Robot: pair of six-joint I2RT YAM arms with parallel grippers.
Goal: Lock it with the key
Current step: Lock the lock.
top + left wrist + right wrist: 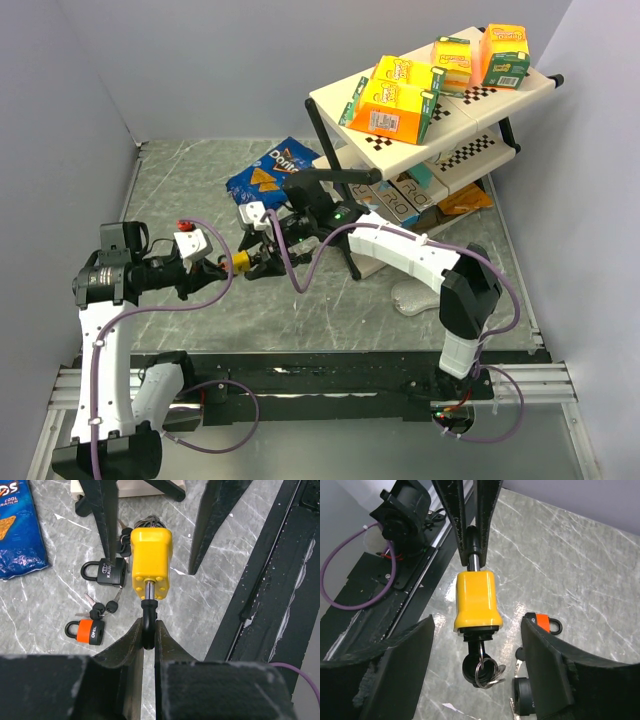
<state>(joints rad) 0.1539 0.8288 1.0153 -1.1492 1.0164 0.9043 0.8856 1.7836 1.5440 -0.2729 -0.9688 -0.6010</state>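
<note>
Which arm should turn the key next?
Right. The right gripper, open, straddles the key in the base of the yellow padlock; the left gripper is shut on its shackle, holding it steady.

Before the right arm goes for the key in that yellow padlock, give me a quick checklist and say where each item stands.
1. Left gripper shut on the shackle: ok.
2. Key seated in the yellow padlock: ok, with its ring hanging below.
3. Right gripper open and straddling the key: ok.
4. Shackle pushed fully home: cannot tell.
5. Orange padlock and black padlock clear of the right gripper: ok. The black one only looks close beside a finger in the right wrist view.
</note>
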